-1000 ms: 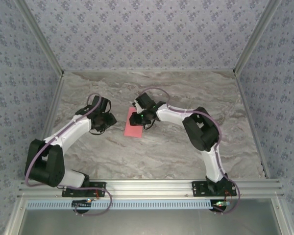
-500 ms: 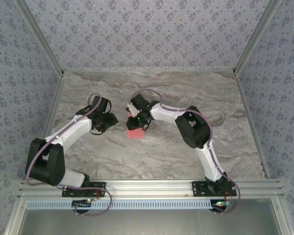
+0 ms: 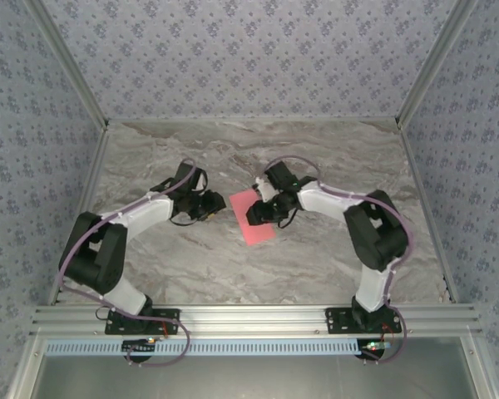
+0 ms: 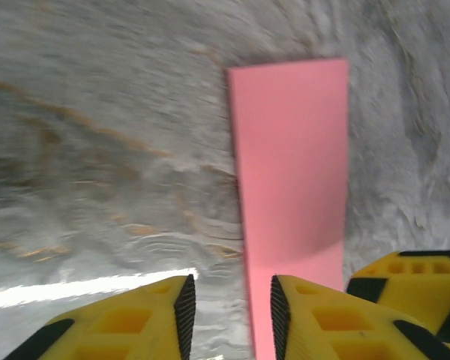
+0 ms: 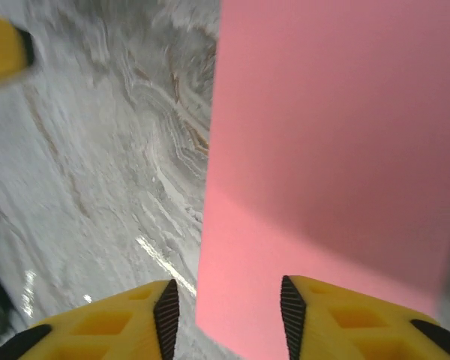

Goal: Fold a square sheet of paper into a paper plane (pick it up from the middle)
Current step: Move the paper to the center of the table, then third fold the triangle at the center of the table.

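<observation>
Pink paper (image 3: 251,218) lies flat near the middle of the tabletop (image 3: 341,158). It is seen as a long rectangle rather than a square, so a first fold is judged to be made already. It is flanked by both hands: the left hand (image 3: 216,205) is set at its left long edge, the right hand (image 3: 259,214) over its right side. Both hands are released, with the yellow fingers (image 4: 315,315) held apart and nothing gripped. In the left wrist view one finger is placed over the paper's near end, with bare marble in the gap. In the right wrist view the paper's edge runs between the fingers.

The step in hand is judged to be a crease or a corner fold. For the next move the sheet would need to be pinned by one hand while an edge is lifted by the other; thin paper flat on stone is hard to get under.

Patterned walls (image 3: 249,58) and a metal rail (image 3: 249,314) enclose the tabletop. Only the hands, set close together, could be brought into each other's way.
</observation>
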### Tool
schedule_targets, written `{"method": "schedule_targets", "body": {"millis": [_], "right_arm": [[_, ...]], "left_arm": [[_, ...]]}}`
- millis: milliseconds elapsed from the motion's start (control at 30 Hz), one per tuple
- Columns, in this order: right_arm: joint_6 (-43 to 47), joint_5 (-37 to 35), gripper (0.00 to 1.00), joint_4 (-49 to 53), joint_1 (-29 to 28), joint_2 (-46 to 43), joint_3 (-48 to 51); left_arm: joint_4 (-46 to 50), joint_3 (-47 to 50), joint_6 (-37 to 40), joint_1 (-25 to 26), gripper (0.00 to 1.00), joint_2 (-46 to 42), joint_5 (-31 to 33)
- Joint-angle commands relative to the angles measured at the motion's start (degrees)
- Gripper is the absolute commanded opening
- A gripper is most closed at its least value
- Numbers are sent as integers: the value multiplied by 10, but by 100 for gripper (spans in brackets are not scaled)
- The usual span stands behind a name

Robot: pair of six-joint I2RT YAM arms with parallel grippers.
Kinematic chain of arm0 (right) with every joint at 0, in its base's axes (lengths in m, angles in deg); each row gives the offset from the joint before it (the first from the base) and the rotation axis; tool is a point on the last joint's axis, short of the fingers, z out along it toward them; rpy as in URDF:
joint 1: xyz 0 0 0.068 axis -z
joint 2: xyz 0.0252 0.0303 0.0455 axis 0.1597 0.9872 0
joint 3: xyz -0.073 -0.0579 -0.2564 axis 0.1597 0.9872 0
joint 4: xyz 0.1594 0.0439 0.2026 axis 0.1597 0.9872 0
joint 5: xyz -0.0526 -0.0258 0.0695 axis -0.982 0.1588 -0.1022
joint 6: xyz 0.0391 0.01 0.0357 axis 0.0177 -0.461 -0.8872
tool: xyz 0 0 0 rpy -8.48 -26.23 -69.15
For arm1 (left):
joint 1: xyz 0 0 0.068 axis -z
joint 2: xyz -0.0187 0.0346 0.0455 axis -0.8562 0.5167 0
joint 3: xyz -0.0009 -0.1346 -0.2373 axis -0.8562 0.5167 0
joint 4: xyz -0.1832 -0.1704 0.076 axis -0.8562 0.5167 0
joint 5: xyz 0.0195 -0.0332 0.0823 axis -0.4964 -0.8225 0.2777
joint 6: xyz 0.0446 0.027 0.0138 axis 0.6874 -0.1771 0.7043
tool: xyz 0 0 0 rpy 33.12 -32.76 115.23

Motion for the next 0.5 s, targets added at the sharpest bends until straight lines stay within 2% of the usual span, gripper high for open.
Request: {"method": "schedule_targets", "body": {"millis": [0,133,300,467], "right_arm": [[-109,-16,48,-51,34,-51,52],[-146,-12,50,-58,71,-70,95],[-156,6,50,-63,77,-62,111],[-159,23,50,-79,77,-54,121]], "left_arm": [[-68,-38,-2,25,29,34,-60],[-81,-58,-9,48,23,80,-61],[-83,-80,-12,62,17,124,-67],[-37,-100,-5,68,14,162,-44]]}}
